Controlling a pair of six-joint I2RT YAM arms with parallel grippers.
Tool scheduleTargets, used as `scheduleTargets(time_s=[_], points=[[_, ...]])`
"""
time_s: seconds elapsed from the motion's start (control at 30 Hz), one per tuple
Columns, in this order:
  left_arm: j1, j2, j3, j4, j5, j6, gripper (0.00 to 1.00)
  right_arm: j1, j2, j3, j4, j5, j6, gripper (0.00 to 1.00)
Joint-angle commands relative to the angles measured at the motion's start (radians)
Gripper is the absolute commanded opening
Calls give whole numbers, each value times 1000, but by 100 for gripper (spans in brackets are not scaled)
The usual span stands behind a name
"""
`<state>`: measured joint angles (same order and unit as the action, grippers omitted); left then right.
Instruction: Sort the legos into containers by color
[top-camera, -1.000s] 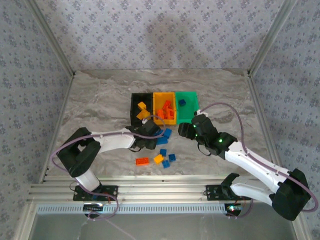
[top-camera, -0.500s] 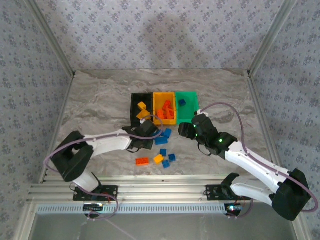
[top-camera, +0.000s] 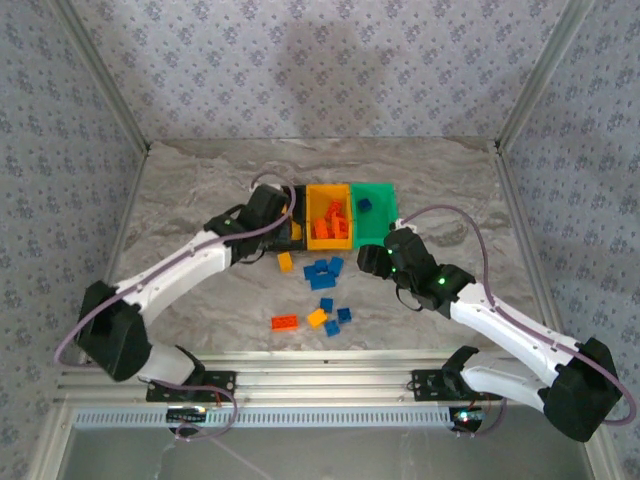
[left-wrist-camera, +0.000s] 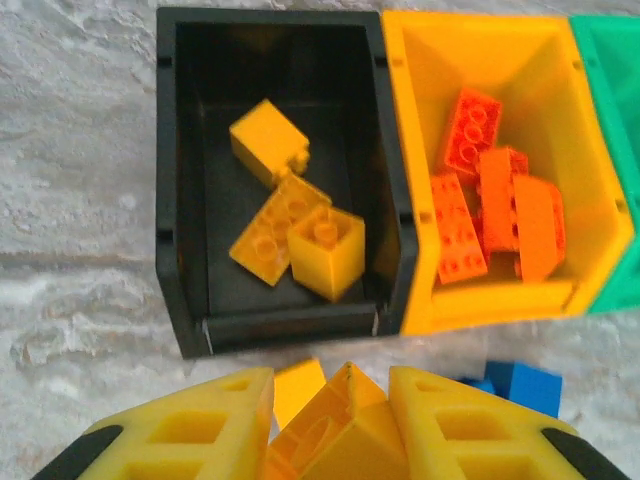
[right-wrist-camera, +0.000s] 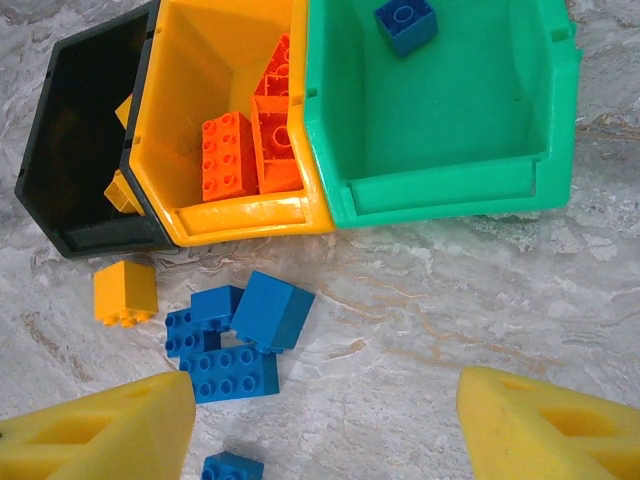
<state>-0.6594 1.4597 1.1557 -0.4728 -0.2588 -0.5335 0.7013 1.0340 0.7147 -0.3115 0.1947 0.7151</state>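
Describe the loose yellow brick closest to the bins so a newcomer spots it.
Find the row of three bins mid-table. Just in front of the black bin lies the yellow brick, left of the blue cluster. It is the sole yellow piece there; the other loose yellow one sits farther from the bins beside a red-orange brick.

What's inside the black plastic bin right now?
Three yellow studded bricks lie on the floor of the black plastic bin, two of them touching. Anything beneath them is covered, and from overhead the left arm hides much of the bin.
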Motion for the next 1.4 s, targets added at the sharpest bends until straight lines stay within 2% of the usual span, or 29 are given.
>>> scheduleTargets(time_s=[0.0, 0.2, 0.27, 0.4, 0.6, 0.7, 0.77, 0.8, 0.97, 1.1, 1.23, 1.37], points=[[53, 134, 96, -14, -24, 35, 24, -9, 1, -9, -27, 10, 9, 72], [111, 325, 246, -11, -37, 27, 23, -14, 15, -11, -33, 3, 7, 72], [112, 365, 289, -22, -28, 24, 26, -14, 16, -13, -34, -1, 8, 72], [110, 383, 322, -22, 4, 9, 48, -13, 13, -17, -40, -10, 9, 72], [63, 229, 247, 29, 26, -12, 82, -13, 14, -21, -37, -32, 0, 73], [20, 109, 150, 68, 42, -33, 92, 2, 34, -21, 0, -92, -39, 73], [-7, 23, 76, 77, 45, -45, 95, 37, 64, -6, 21, -124, -76, 73], [-17, -28, 32, 75, 40, -49, 100, 67, 88, 8, 24, -129, -104, 73], [-4, -278, -167, 3, -12, -91, 100, 226, 255, 104, 44, -165, -236, 73], [126, -429, -305, -47, 50, -127, 100, 352, 419, 218, 40, -184, -351, 73], [268, -466, -347, -72, 166, -133, 100, 433, 572, 342, 0, -204, -448, 73], [287, -466, -333, -82, 182, -125, 100, 463, 694, 443, -43, -230, -516, 74]])
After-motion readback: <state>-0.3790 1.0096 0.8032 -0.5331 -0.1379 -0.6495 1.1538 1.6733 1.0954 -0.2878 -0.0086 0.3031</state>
